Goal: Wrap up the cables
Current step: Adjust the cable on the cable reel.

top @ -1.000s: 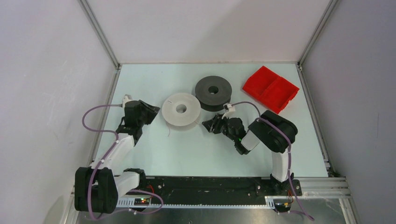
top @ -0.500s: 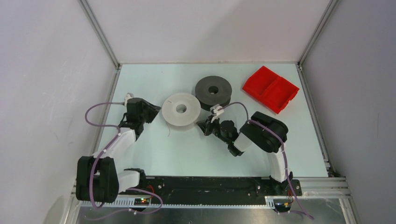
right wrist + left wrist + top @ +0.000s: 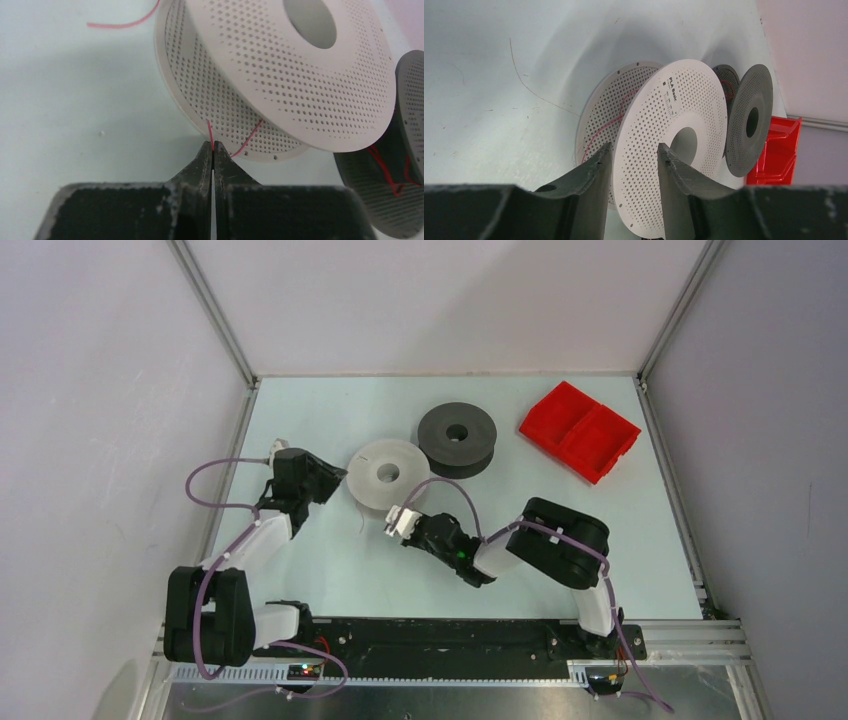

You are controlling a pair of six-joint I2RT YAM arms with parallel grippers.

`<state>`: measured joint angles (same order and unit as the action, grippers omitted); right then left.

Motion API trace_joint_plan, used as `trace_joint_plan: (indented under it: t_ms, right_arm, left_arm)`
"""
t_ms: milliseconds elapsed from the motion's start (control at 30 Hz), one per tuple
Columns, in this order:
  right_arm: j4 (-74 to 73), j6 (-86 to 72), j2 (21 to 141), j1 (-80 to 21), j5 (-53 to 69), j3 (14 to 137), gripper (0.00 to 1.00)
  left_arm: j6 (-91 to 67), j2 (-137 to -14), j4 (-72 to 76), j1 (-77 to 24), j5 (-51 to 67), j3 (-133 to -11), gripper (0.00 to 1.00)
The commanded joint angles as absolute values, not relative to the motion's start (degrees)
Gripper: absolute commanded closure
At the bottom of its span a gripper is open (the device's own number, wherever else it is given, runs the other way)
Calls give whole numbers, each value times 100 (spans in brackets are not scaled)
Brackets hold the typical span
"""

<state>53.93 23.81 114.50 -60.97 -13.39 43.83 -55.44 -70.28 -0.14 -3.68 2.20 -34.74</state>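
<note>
The white spool point(image 3: 388, 474) lies flat mid-table, with the dark grey spool point(image 3: 457, 438) behind it to the right. My left gripper point(image 3: 322, 480) is at the white spool's left rim. In the left wrist view its fingers point(image 3: 594, 175) stand apart, straddling the top flange point(image 3: 694, 100). My right gripper point(image 3: 398, 524) is at the spool's near rim. In the right wrist view it point(image 3: 213, 146) is shut on a thin red cable point(image 3: 209, 131) that comes out between the flanges point(image 3: 280, 65). A loose red end point(image 3: 120, 24) lies on the table. The grey spool point(image 3: 400, 200) also carries red strands.
A red two-compartment tray point(image 3: 580, 430) sits at the back right, to the right of the grey spool point(image 3: 749, 122). Frame posts and walls close in the table on the left, right and back. Purple hoses loop beside each arm.
My right arm has swung left, from beside the grey spool to the white spool's near rim, and its jaws have shut on the red cable. The left gripper has hardly moved.
</note>
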Motion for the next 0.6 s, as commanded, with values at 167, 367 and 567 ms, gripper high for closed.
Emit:
trace_joint_plan:
  t_ms: [167,367,567]
  right_arm:
    - [3629,4741,11840,-6554,-3003,5648,100]
    - [3306,5426,12290,-6728,-3290,6273,100]
    - [3085,5808,12530,-6819,-3363,6529,100]
  left_arm:
    - [-5648,-6814,194,-312,321,-3546,57]
    - [-5661,-6261,55,-163,36,-3534,54]
    - [-5621,-5857,-381,244,-380,-3624,52]
